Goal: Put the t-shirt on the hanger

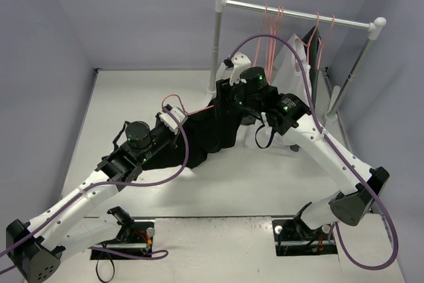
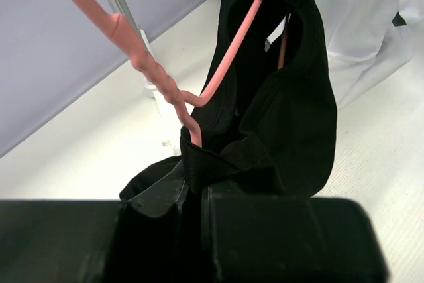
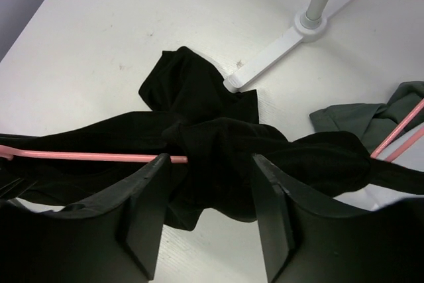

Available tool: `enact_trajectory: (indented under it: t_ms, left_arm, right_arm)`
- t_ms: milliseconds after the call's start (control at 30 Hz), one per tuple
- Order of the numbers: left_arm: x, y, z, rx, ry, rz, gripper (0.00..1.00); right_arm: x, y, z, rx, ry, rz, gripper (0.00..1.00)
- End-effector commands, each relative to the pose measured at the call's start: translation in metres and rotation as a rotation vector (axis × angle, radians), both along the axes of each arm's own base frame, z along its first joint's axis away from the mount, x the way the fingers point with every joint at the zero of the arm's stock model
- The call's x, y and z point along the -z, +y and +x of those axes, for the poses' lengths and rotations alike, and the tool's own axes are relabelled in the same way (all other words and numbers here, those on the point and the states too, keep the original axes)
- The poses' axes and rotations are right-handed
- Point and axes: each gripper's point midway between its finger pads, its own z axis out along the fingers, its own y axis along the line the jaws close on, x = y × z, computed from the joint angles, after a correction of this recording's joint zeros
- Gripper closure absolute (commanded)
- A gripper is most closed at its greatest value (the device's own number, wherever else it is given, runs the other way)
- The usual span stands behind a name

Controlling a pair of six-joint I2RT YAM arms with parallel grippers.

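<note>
Hanger partly inside the black t-shirt at mid-table: your left gripper clamps the fabric over the hanger's shoulder to steady it, while your right gripper, jaws apart, straddles bunched fabric.

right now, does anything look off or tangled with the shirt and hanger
Yes. The t-shirt is bunched in a twisted wad around the hanger instead of draping from its shoulders. The hanger's arm disappears into a knot of fabric, and the rest of the shirt hangs crumpled above the table.
</note>
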Motion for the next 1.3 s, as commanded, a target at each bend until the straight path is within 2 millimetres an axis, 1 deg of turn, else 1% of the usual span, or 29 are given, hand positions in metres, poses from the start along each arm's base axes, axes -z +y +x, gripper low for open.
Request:
enact_trajectory:
  t_ms: [0,100,167,267,400,467,500,533,633,700,800,867,933,1067,1167,1267]
  left_arm:
    - [-0.056,-0.003,0.003,0.004,-0.130,-0.138,1.00]
    - [-0.057,-0.005,0.001,0.016,-0.128,-0.143,1.00]
    - [-0.058,-0.005,0.000,0.021,-0.127,-0.147,1.00]
    - [-0.060,-0.005,-0.002,0.024,-0.129,-0.153,1.00]
    - [-0.062,-0.007,-0.005,0.043,-0.130,-0.161,1.00]
    - [-0.063,-0.008,-0.007,0.053,-0.129,-0.164,1.00]
    - [-0.064,-0.008,-0.009,0.062,-0.132,-0.167,1.00]
    - [-0.066,-0.008,-0.010,0.068,-0.134,-0.171,1.00]
    - [-0.068,-0.008,-0.016,0.088,-0.130,-0.167,1.00]
    - [-0.068,-0.008,-0.020,0.103,-0.126,-0.157,1.00]
    - [-0.069,-0.007,-0.025,0.117,-0.119,-0.152,1.00]
    - [-0.068,-0.008,-0.029,0.137,-0.109,-0.148,1.00]
    - [-0.072,-0.009,-0.032,0.150,-0.106,-0.145,1.00]
    - [-0.075,-0.007,-0.037,0.162,-0.100,-0.133,1.00]
    - [-0.079,-0.006,-0.040,0.165,-0.104,-0.129,1.00]
    - [-0.082,-0.007,-0.044,0.188,-0.109,-0.125,1.00]
  right_arm:
    - [-0.046,-0.010,0.001,0.006,-0.105,0.038,0.50]
    - [-0.054,-0.014,0.002,0.003,-0.119,0.045,0.47]
    - [-0.057,-0.017,0.002,-0.003,-0.118,0.054,0.46]
    - [-0.063,-0.025,0.002,-0.016,-0.132,0.054,0.44]
    - [-0.064,-0.035,-0.004,-0.136,-0.203,-0.041,0.40]
    - [-0.059,-0.040,-0.005,-0.181,-0.218,-0.084,0.39]
    - [-0.055,-0.044,-0.008,-0.216,-0.223,-0.108,0.40]
    - [-0.051,-0.046,-0.013,-0.289,-0.237,-0.139,0.40]
    - [-0.041,-0.049,-0.020,-0.383,-0.271,-0.199,0.41]
    - [-0.029,-0.052,-0.027,-0.474,-0.310,-0.268,0.41]
    - [-0.023,-0.053,-0.028,-0.532,-0.339,-0.319,0.43]
    - [-0.025,-0.050,-0.030,-0.562,-0.353,-0.323,0.44]
    - [-0.029,-0.047,-0.028,-0.580,-0.375,-0.330,0.42]
    - [-0.027,-0.047,-0.023,-0.587,-0.386,-0.361,0.38]
    - [-0.026,-0.038,-0.028,-0.628,-0.387,-0.346,0.38]
    - [-0.013,-0.027,-0.034,-0.671,-0.362,-0.354,0.38]
